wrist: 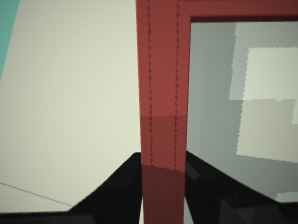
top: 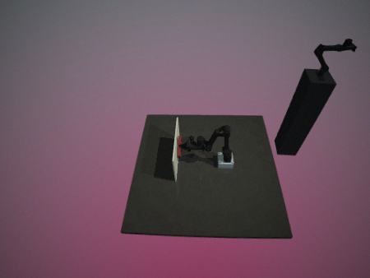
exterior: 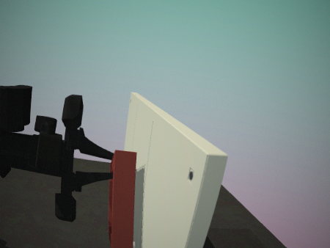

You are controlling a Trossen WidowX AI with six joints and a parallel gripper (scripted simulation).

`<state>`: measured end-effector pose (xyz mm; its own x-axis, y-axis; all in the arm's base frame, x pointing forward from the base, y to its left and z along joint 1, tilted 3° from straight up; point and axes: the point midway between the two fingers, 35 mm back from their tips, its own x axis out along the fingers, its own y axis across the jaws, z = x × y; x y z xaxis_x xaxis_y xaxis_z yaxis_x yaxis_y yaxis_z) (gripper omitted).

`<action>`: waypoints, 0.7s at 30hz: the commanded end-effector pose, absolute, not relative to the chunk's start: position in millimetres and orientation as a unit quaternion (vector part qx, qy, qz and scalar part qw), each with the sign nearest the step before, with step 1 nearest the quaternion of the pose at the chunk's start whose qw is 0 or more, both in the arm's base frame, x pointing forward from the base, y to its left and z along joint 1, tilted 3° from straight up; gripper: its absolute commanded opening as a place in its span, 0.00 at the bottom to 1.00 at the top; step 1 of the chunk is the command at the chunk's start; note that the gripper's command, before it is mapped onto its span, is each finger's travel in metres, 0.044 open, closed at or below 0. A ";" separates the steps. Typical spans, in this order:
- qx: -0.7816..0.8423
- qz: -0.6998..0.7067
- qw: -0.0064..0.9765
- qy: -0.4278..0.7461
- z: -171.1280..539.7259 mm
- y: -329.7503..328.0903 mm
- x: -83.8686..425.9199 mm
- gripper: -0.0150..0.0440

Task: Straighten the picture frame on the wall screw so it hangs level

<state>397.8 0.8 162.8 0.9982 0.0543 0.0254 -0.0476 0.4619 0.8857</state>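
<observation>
The red picture frame (top: 179, 151) (exterior: 123, 198) (wrist: 162, 90) is in front of the upright cream wall panel (top: 175, 164) (exterior: 172, 183) (wrist: 65, 100). In the exterior view a strip of shadow lies on the panel beside it. My gripper (top: 182, 145) (exterior: 112, 166) (wrist: 160, 159) is shut on the frame's side bar, one finger on each side. In the wrist view that bar runs nearly upright, and the top bar shows at the upper right. The wall screw and the notched strip are hidden behind the frame.
A dark square base (top: 230, 206) carries the panel and the arm's pale mounting block (top: 225, 165). A small dark hole (exterior: 191, 174) shows in the panel. A tall dark pillar (top: 302, 111) with a second arm (top: 322, 57) stands beyond the base at the right.
</observation>
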 end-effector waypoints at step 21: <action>0.573 0.030 0.819 0.005 164.0 0.8 397.8 0.25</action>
<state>397.7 1.0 163.9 0.9981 0.0560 0.0271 -0.0457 0.3632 0.9306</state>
